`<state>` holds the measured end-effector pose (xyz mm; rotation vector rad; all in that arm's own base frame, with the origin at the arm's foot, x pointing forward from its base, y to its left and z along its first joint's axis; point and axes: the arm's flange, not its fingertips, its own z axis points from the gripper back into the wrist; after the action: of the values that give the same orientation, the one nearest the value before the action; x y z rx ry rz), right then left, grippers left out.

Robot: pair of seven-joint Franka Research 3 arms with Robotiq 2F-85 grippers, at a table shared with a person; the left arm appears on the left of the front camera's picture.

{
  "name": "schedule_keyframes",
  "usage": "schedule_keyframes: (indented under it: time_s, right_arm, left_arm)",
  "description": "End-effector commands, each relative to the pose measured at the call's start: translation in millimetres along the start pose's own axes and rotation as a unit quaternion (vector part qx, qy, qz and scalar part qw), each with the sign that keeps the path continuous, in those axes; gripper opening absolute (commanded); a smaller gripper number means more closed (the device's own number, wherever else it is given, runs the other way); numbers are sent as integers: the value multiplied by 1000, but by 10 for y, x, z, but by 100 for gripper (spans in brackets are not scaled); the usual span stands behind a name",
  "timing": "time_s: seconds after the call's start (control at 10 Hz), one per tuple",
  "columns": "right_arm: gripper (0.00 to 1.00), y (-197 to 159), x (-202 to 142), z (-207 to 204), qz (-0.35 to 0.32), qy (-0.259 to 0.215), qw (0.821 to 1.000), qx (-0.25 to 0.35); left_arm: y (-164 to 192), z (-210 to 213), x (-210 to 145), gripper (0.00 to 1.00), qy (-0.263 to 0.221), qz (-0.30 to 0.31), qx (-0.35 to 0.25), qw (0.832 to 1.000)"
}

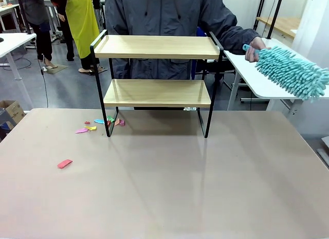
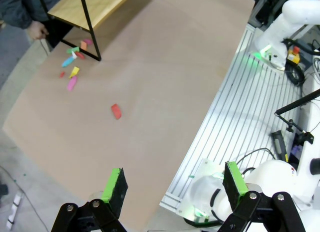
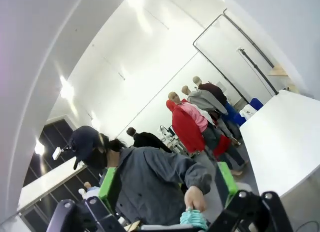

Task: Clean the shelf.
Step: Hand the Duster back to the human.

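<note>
The shelf stands at the far middle of the table, two light wooden boards in a black frame; both boards look bare. A corner of the shelf lies far ahead of my left gripper, which hangs open high above the table's near edge with nothing between its green pads. A person behind the shelf holds a teal fluffy duster by its handle, off to the right. My right gripper is open and points up at the person, whose hand grips the teal duster between my spread fingers.
Several coloured scraps lie on the table by the shelf's left leg, and a red piece lies nearer to me. A white side table stands at the right under the duster. The scraps and red piece sit on the beige tabletop.
</note>
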<state>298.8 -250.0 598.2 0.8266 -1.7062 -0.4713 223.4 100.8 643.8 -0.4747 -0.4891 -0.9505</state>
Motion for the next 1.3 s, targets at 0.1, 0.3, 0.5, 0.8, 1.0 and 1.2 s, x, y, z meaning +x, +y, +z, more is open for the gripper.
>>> schedule_keyframes:
  time_s: [0.1, 0.3, 0.5, 0.8, 1.0, 1.2]
  right_arm:
    - [100, 0, 0, 0, 0, 0, 1000, 0]
    - [100, 0, 0, 0, 0, 0, 1000, 0]
    - [100, 0, 0, 0, 0, 0, 1000, 0]
    - [100, 0, 0, 0, 0, 0, 1000, 0]
    - [100, 0, 0, 0, 0, 0, 1000, 0]
    - [100, 0, 0, 0, 0, 0, 1000, 0]
  left_arm:
    - [-7, 2, 15, 100, -8, -3, 0, 1000]
    - [-7, 2, 15, 100, -8, -3, 0, 1000]
    - [-7, 2, 15, 100, -8, -3, 0, 1000]
    - [-7, 2, 15, 100, -8, -3, 0, 1000]
    - [-7, 2, 15, 100, -8, -3, 0, 1000]
    - [-7, 2, 15, 100, -8, -3, 0, 1000]
